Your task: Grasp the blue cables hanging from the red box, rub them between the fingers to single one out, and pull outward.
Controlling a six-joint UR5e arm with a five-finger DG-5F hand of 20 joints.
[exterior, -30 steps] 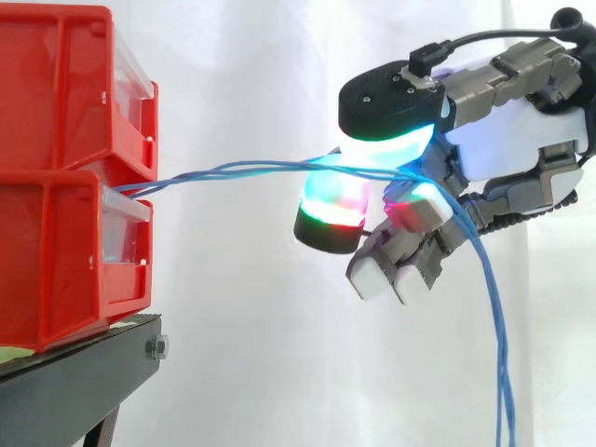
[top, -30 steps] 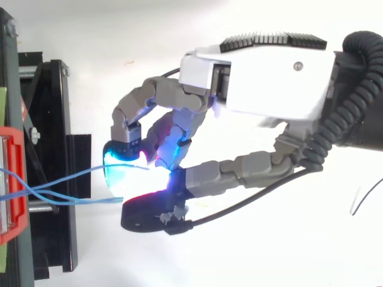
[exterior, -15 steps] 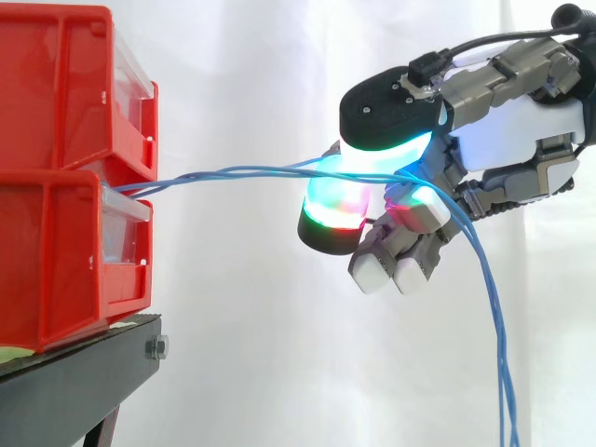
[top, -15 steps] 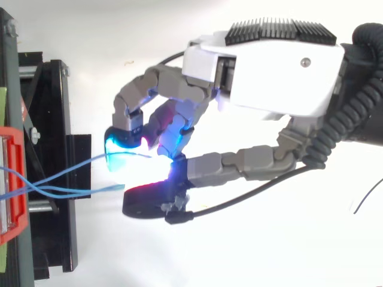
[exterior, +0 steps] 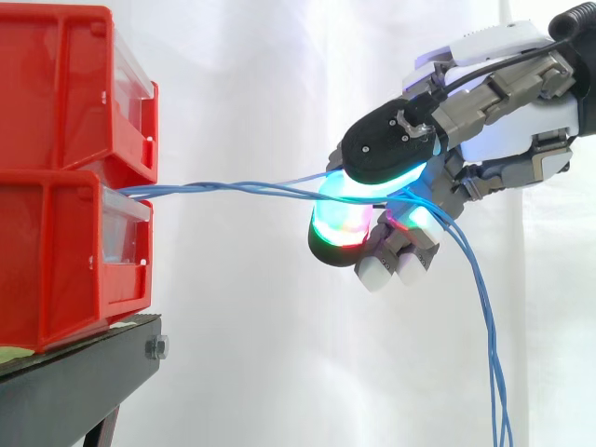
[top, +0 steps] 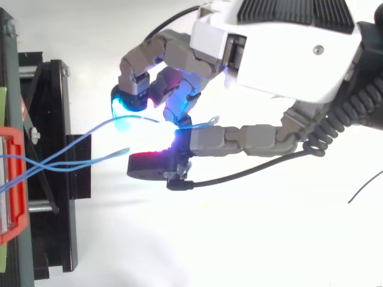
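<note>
The hand point(exterior: 514, 126) is curled round the blue cables point(exterior: 233, 187) (running from the red box point(exterior: 56, 261)).

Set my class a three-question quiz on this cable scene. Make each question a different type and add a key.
1. True or false: the blue cables run from the red boxes to the hand without touching the black stand.
2. The hand is: A) open, away from the cables; B) shut on the blue cables; C) shut, holding nothing.
3. Fill in: past the hand, the cables' loose ends hang ____.
Key: 1 true; 2 B; 3 down.
</note>
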